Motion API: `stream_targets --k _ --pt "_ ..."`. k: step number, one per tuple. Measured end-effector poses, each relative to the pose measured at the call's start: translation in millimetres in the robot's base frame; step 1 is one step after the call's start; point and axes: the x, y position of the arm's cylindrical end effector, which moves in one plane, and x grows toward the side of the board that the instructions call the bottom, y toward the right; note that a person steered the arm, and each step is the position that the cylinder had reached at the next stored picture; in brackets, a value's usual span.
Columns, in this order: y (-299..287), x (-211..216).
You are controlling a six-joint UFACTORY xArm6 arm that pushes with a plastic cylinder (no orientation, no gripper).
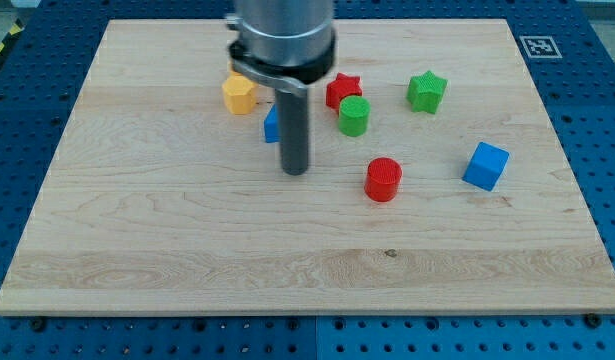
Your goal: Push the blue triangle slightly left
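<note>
Several blocks lay on the board (pixel 137 230). The blue triangle (pixel 271 124) sat in the far middle, mostly hidden behind the rod, with the yellow block (pixel 239 93) just to its left. My tip (pixel 295 171) stood just right of the triangle and a little nearer. There were no jaws on this arm, only the rod. To do the step well, I judged the tip should first go a little farther back, level with the triangle, then push left gently and stop before the yellow block. No readable writing showed; only a black-and-white marker (pixel 539 46) at the far right corner.
</note>
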Motion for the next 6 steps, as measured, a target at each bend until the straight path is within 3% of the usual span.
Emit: stream_targets --k 3,6 --pt "41.9 -40.6" --pt "-3.1 -46.2"
